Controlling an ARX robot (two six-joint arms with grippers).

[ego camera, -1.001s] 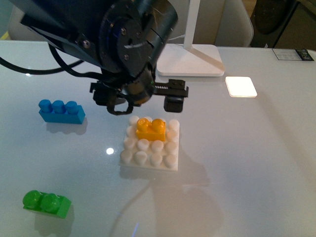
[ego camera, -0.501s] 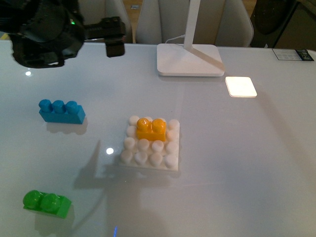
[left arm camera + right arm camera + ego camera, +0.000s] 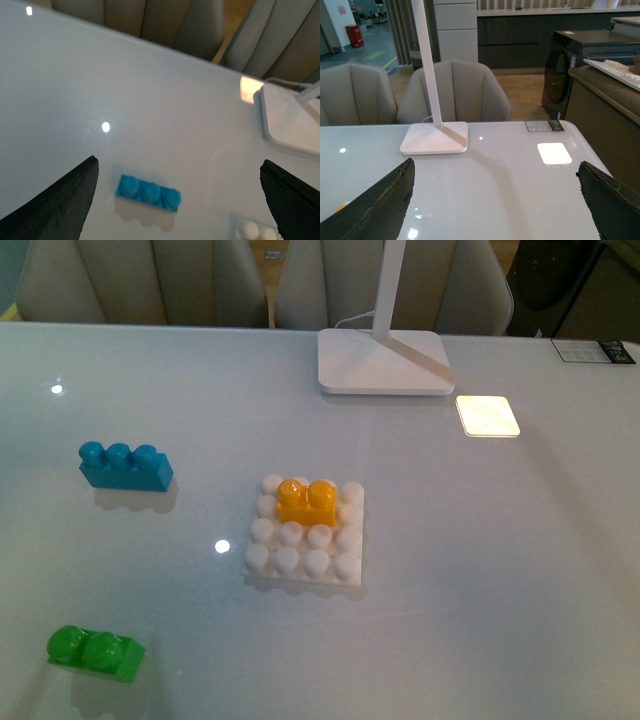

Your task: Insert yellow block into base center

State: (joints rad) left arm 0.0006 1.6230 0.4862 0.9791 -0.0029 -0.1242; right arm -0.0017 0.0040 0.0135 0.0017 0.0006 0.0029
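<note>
Two beige chairs [image 3: 150,280] behind glossy white table [image 3: 480,570]; lamp foot [image 3: 385,362] near far edge.

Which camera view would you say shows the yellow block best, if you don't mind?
The front view: the yellow block sits whole on the base. The right wrist view catches only an orange sliver at its edge. The left wrist view misses it.

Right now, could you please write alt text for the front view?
A yellow block sits on a white studded base mid-table, covering two studs toward its far edge. A blue brick lies left, a green brick near left, a lamp foot behind.
</note>
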